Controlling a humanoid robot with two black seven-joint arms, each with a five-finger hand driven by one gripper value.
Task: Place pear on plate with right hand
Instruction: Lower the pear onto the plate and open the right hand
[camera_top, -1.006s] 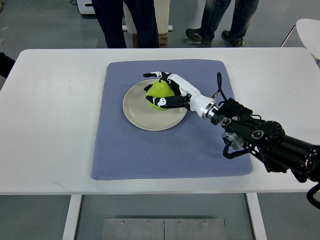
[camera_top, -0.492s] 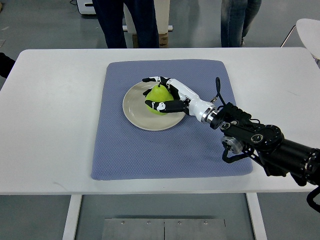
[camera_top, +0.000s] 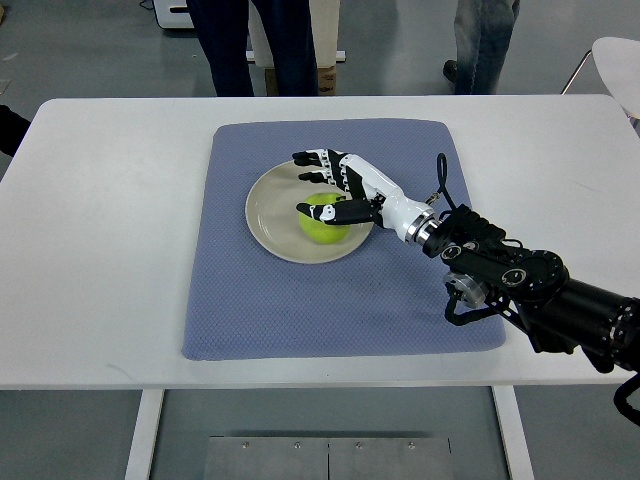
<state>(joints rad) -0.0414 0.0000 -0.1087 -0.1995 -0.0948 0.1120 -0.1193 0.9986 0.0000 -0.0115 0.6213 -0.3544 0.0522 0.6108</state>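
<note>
While the green pear (camera_top: 323, 222) lies on the cream plate (camera_top: 272, 212), toward the plate's right half, the right hand (camera_top: 335, 187) hovers just over it with fingers (camera_top: 312, 160) spread wide and holding nothing; the thumb (camera_top: 322, 211) crosses the top of the pear, and whether it touches the fruit cannot be told. The plate sits near the middle of the upper half of a blue-grey mat (camera_top: 330, 300), which lies on the white table (camera_top: 100, 250). The black forearm (camera_top: 540, 295) reaches in from right of the plate, over the mat's right edge. Beyond the table, above the plate, people's legs (camera_top: 250, 45) stand on the grey floor.
</note>
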